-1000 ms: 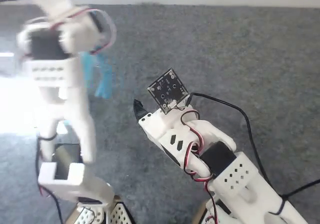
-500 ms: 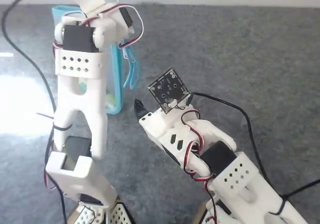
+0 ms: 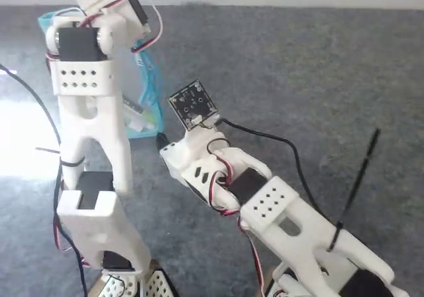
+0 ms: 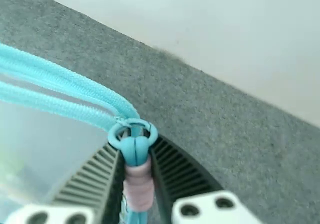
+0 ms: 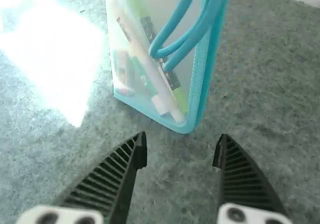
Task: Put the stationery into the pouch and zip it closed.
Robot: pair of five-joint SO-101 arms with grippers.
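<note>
A clear pouch (image 5: 150, 49) with turquoise edging hangs upright, its lower corner in the air above the grey carpet. Pens and a white marker (image 5: 161, 100) lie inside it. My left gripper (image 4: 136, 153) is shut on the turquoise zipper pull (image 4: 135, 146) at the pouch's top, where the zipper tape (image 4: 60, 91) runs away from it. In the high view the pouch (image 3: 147, 105) hangs beside the raised left arm (image 3: 83, 78). My right gripper (image 5: 180, 151) stands open well above the carpet, a short way in front of the pouch's lower edge, and in the high view the right gripper (image 3: 162, 143) points at that edge.
Grey carpet (image 3: 311, 65) covers the table, with a bright sunlit patch (image 3: 20, 138) on the left. A black cable (image 3: 278, 144) trails from the right arm, and a thin black strip (image 3: 361, 171) sticks up near its base. A pale wall closes the far side.
The left arm swung the hanging pouch about and now holds it farther left. The right arm has pushed forward and left, bringing its open gripper close to the pouch.
</note>
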